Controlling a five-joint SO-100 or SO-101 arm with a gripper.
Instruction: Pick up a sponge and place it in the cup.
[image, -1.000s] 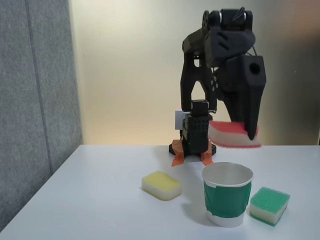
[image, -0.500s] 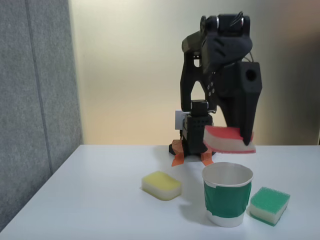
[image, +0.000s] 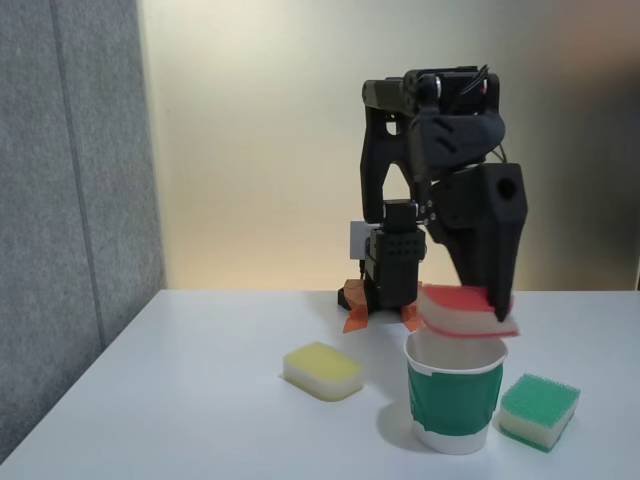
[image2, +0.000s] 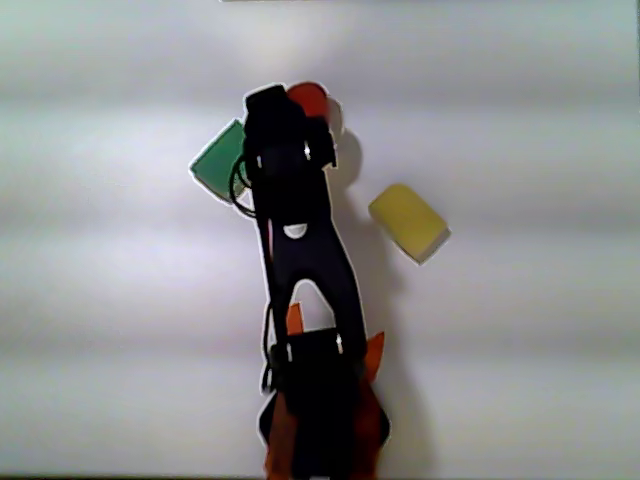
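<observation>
Fixed view: the tool (image: 497, 300) points downward and is clamped on the sponge (image: 466, 311), its dark fingers pinching the right-hand end. The sponge lies roughly level, red-pink layer uppermost and white layer beneath, directly over the mouth of the cup (image: 455, 391). Its underside sits at or just above the rolled white rim; whether the two touch cannot be told. The cup stands upright on the white bench (image: 200, 400), green band round its body. A yellow sponge (image: 322, 369) lies on the bench to the left of the cup, apart from it. A green-topped sponge (image: 540, 410) lies just beside the cup on the right. The arm's base (image: 390, 270) stands behind the cup at the far edge of the bench, with orange tape at its foot. A grey panel (image: 70, 200) closes the left side. Other view, from above: the arm (image2: 300, 240) stretches up the frame, and a red patch of the sponge (image2: 309, 97) shows at its far end. The green-topped sponge (image2: 220, 163) lies just left of the arm there, the yellow sponge (image2: 408, 220) well to the right.
</observation>
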